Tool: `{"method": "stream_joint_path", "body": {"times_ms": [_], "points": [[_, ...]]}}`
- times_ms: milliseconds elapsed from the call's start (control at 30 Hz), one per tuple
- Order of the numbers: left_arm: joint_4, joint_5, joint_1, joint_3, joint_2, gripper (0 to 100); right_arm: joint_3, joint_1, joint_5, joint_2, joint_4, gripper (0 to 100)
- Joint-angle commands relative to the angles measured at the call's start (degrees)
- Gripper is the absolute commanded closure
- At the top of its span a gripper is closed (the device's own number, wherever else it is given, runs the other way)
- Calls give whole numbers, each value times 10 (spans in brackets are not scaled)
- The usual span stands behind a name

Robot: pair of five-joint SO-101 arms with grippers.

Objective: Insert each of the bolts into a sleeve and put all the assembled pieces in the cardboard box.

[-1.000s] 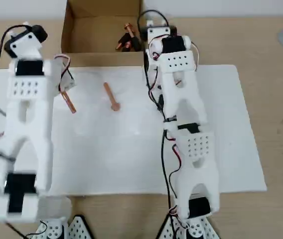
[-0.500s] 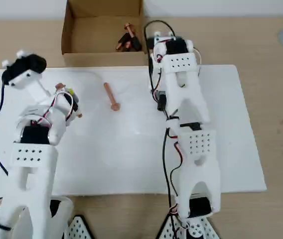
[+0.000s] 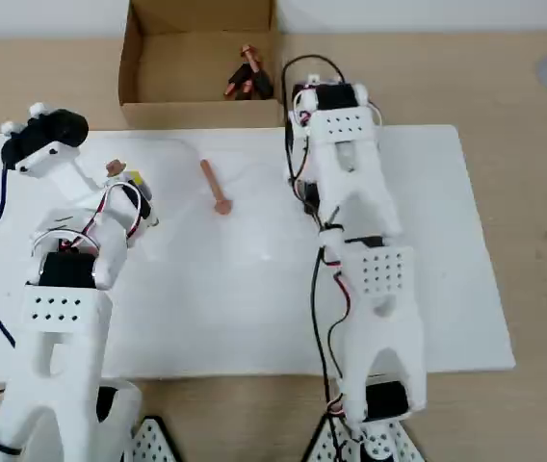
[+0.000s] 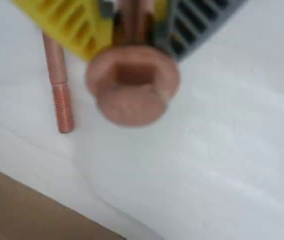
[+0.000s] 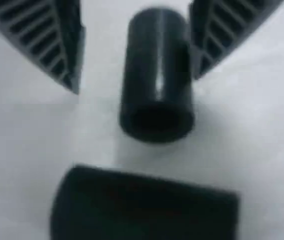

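Your left claw is clenching a copper bolt at ten o'clock on the white mat, and a second bolt is lying loose at eleven. Your right claw is standing released around a black sleeve, with another sleeve just beside it. Assembled pieces are sitting in the cardboard box at twelve.

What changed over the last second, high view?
The left arm pulled back from the far side toward its base, left gripper still shut on its bolt. The right arm eased slightly back from the cardboard box. Unchanged: loose bolt on the mat, pieces in the box.
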Motion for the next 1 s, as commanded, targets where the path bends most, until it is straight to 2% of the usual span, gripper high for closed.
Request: {"method": "stream_joint_path", "body": {"times_ms": [0,167,300,500,667,833,967], "points": [[-11,-5,5,-4,-21,995,-4,-11,-4,10,1,818],[-11,-5,5,-4,-21,995,-5,-15,-2,27,-8,829],[-11,-6,5,-4,-21,995,-5,-13,-4,28,-20,987],[-11,-6,5,-3,-21,995,-13,-15,-4,23,-15,987],[-11,-6,8,-5,-21,995,-108,-12,-2,20,10,987],[0,-5,33,-20,-36,996,-166,-26,-3,-73,10,987],[19,-6,81,-28,-111,996,-167,-47,0,-175,10,987]]}}
